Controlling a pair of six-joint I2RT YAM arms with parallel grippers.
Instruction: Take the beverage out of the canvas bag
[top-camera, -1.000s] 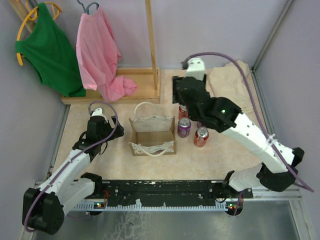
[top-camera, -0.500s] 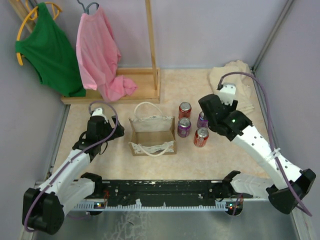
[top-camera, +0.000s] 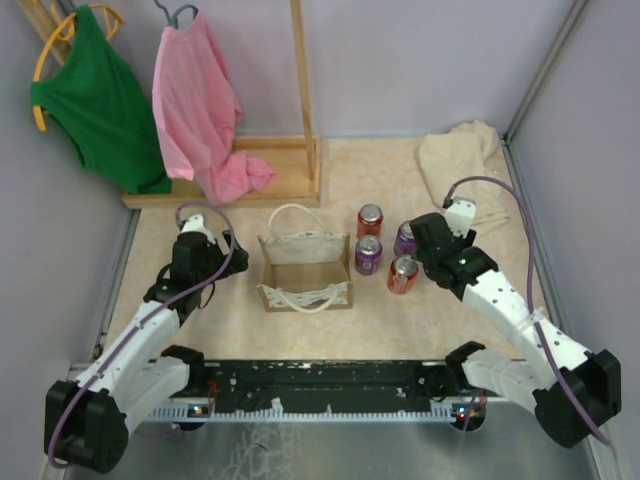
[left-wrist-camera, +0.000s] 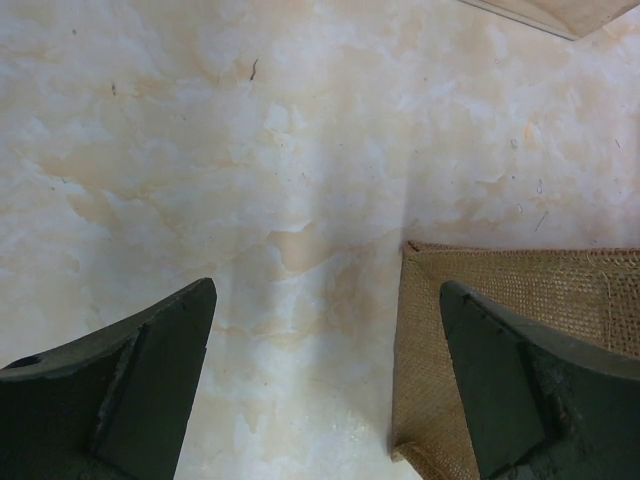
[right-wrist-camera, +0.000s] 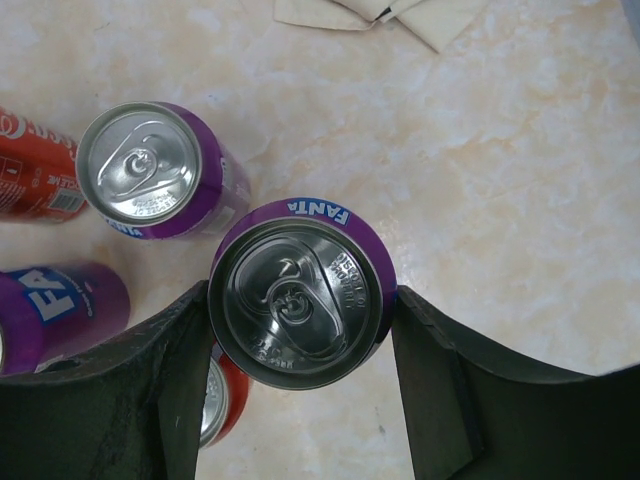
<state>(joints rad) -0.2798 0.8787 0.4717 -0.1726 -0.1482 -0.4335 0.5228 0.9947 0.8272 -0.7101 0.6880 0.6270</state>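
Looked bright and evenly lit from overhead in the top external view, with only faint, soft-edged shadows beside the canvas bag (top-camera: 305, 262). Picked up a dull sheen off the metal strip (top-camera: 330, 445) at the near edge. Showed a mild wide-angle lean toward the frame borders. Caught a broad, soft shadow band down the table (left-wrist-camera: 200, 150) in the left wrist view. Kept the bag's weave crisp, but left the left fingers (left-wrist-camera: 120, 400) dark and slightly soft. Rendered the Fanta can (right-wrist-camera: 298, 303) lid sharp, with pale glints on the aluminium. Lost the right fingers (right-wrist-camera: 470, 400) to near-black. Tilted the neighbouring purple can (right-wrist-camera: 150, 172) outward near the left edge.
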